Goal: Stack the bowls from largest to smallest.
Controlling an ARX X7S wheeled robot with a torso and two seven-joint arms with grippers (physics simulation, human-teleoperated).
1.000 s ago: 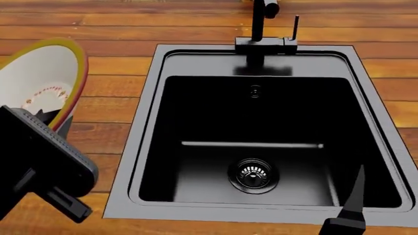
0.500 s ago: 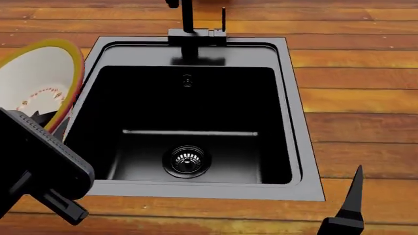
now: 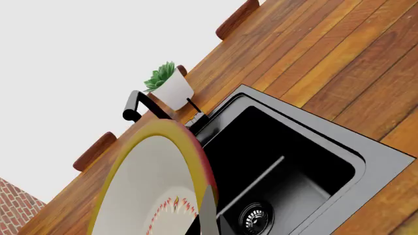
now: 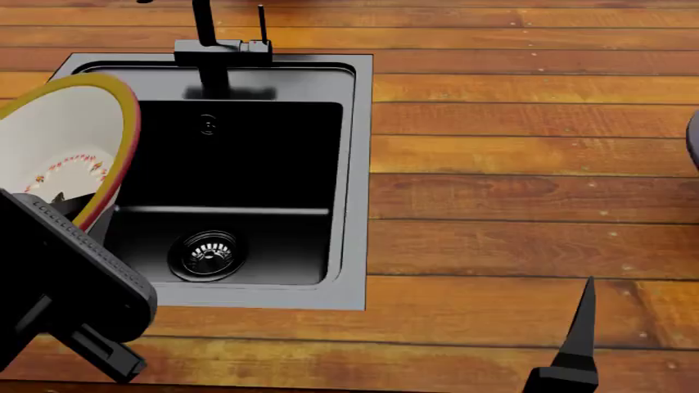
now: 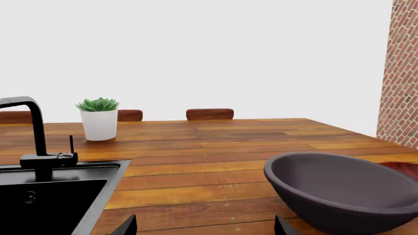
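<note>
My left gripper (image 4: 85, 209) is shut on the rim of the medium white bowl (image 4: 60, 151) with a yellow rim and red-dotted ring, holding it tilted on edge above the sink's left side. It also shows in the left wrist view (image 3: 147, 191), with one finger (image 3: 207, 215) against its rim. The large dark purplish-grey bowl (image 5: 346, 188) stands upright on the wooden counter to the right, and only its edge (image 4: 693, 139) shows in the head view. A sliver of the red-brown bowl (image 5: 402, 169) shows behind it. My right gripper (image 5: 203, 226) is open and empty above the counter.
A black sink (image 4: 355, 180) with a black faucet (image 4: 205, 41) is set in the wooden counter (image 4: 525, 205). A potted succulent (image 5: 99, 120) stands behind the faucet. Chair backs (image 5: 209, 114) line the far edge. A brick wall (image 5: 402, 73) is at the right.
The head view has swung to the right, so the sink has slid left and the dark bowl's edge has come into view. The white bowl stays in my left gripper.
</note>
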